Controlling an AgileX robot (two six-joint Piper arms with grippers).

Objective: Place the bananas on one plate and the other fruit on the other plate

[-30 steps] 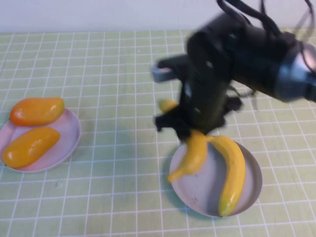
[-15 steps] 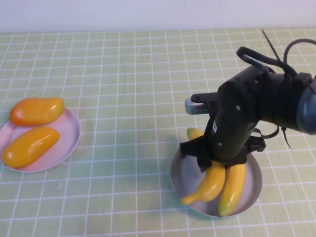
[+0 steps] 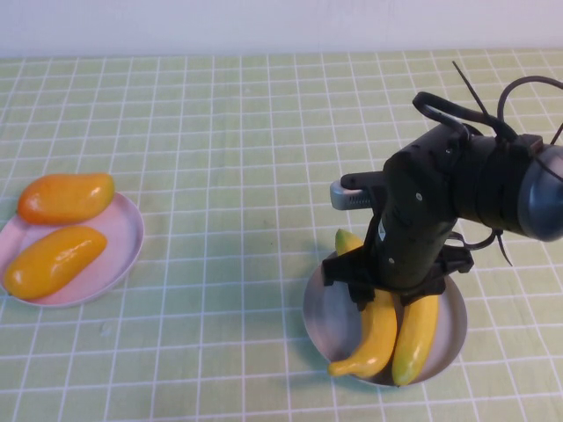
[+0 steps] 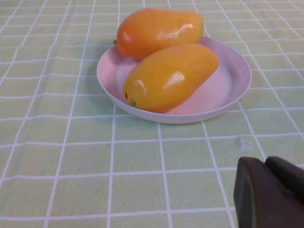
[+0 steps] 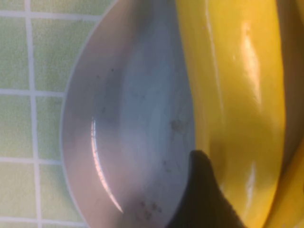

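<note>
Two bananas lie side by side on the grey-blue plate [image 3: 318, 318]: the left banana [image 3: 374, 338] and the right banana [image 3: 416, 338]. My right gripper [image 3: 391, 294] hangs low over their upper ends and is open. In the right wrist view one dark finger [image 5: 202, 199] stands beside the left banana [image 5: 237, 95], over the plate's floor [image 5: 137, 118]. The deeper orange fruit [image 3: 66, 198] and the yellow-orange fruit [image 3: 54, 259] sit on the pink plate [image 3: 125, 230]. My left gripper [image 4: 268, 197] is shut, low over the cloth near the pink plate [image 4: 228, 90].
A green checked cloth [image 3: 220, 132] covers the whole table. A white wall runs along its far edge. The right arm's black body and cables [image 3: 493, 176] rise over the table's right half.
The right arm came down with the left banana, which swung round and now lies in the grey-blue plate beside the other one. The pink plate and its fruit are unchanged.
</note>
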